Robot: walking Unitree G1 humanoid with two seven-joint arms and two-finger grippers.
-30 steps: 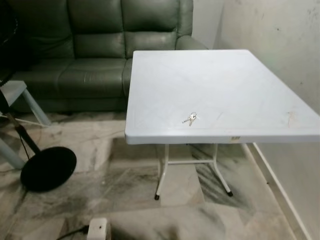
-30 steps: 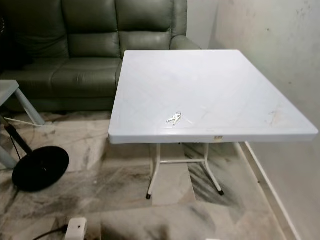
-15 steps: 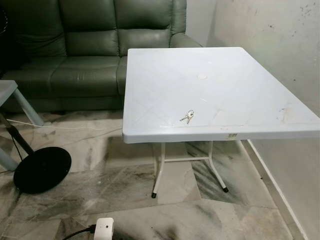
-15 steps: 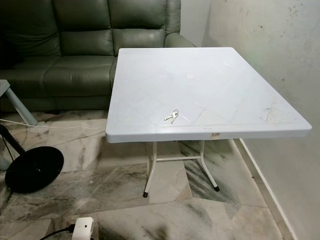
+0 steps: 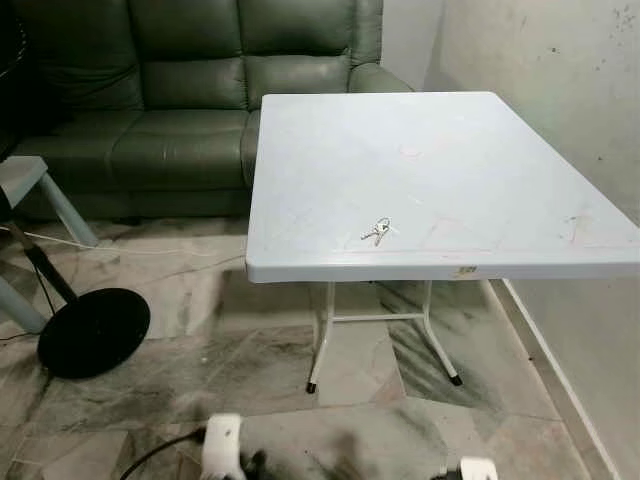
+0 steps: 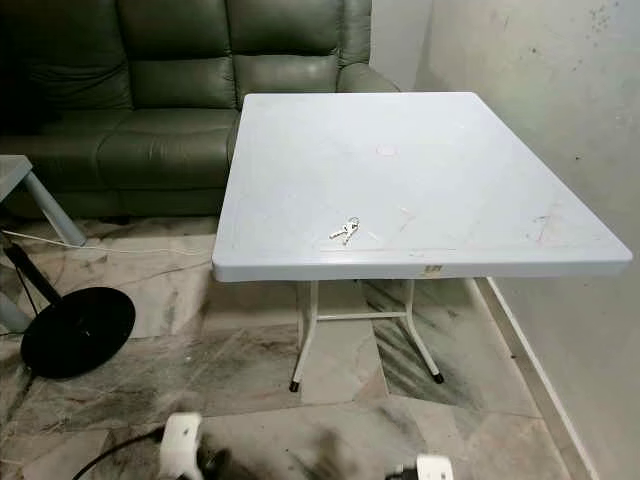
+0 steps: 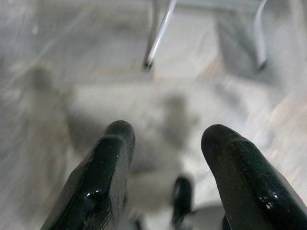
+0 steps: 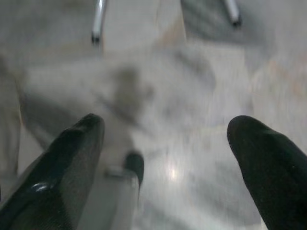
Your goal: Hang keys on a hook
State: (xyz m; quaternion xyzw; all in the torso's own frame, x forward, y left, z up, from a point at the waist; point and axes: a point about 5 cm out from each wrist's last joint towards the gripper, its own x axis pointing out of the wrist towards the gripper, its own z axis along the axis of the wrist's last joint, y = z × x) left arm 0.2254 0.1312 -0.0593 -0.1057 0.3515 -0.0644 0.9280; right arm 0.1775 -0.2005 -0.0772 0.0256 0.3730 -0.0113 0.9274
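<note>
One small bunch of keys [image 5: 378, 232] lies flat on the white desk [image 5: 470, 170], close to its near edge and a little left of the middle, with nothing touching it. The desk stands against the pale wall [image 5: 560, 80] on its right, and its far left corner comes up in front of the seat of a green sofa [image 5: 170, 110]. From the head views I can see the marble floor [image 5: 200, 350] under the desk's thin white legs [image 5: 320, 345], a round black stand base [image 5: 95, 332] off to the left, a cable [image 5: 60, 245] trailing along the foot of the sofa, and the corner of a grey stool [image 5: 30, 185] at the left edge. Low in those views two white arm parts show, blurred. The wrist views give what the head views cannot: the left gripper [image 7: 165, 158] hangs low over the floor with its two black fingers [image 7: 108, 172] spread and nothing between them, pointing toward the feet of the desk legs; the right gripper [image 8: 165, 158] hangs the same way, its fingers [image 8: 67, 167] set wider apart and also empty. Both wrist pictures are blurred, so the floor pattern beneath them is hard to make out.
</note>
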